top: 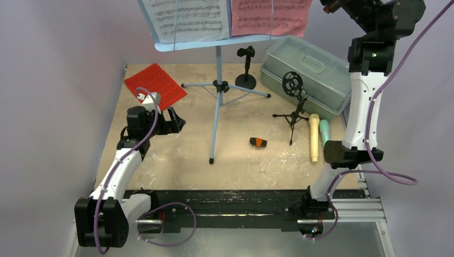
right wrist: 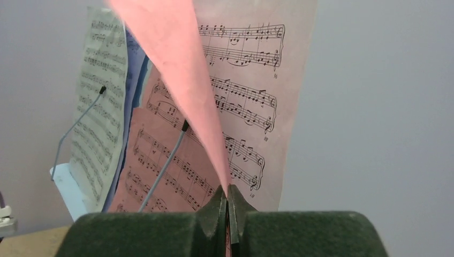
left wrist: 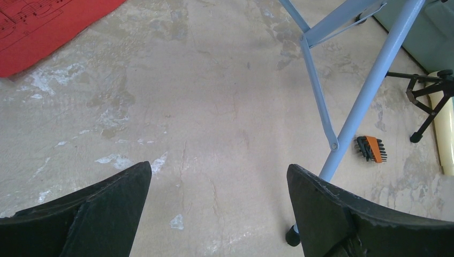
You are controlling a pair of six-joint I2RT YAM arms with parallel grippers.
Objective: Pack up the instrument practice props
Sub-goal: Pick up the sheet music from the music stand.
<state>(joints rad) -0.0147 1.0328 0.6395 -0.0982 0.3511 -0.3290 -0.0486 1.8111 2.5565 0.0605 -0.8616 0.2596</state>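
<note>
— So where's the pink page [right wrist: 176, 80]?
— Upper middle of the overhead frame, on the blue rack [top: 214, 44] beside the white page [top: 184, 19]. The right jaws are pinched together on one edge of it, probably to pull it off the ledge.
— And the left jaws?
— Spread wide, low over the desk [left wrist: 214, 96], holding nothing. The red page [top: 155, 85] lies near them at upper left, perhaps their next pick.
— Anything unclear?
— The rack's top is cut off, and I can't tell which edge is gripped.
</note>
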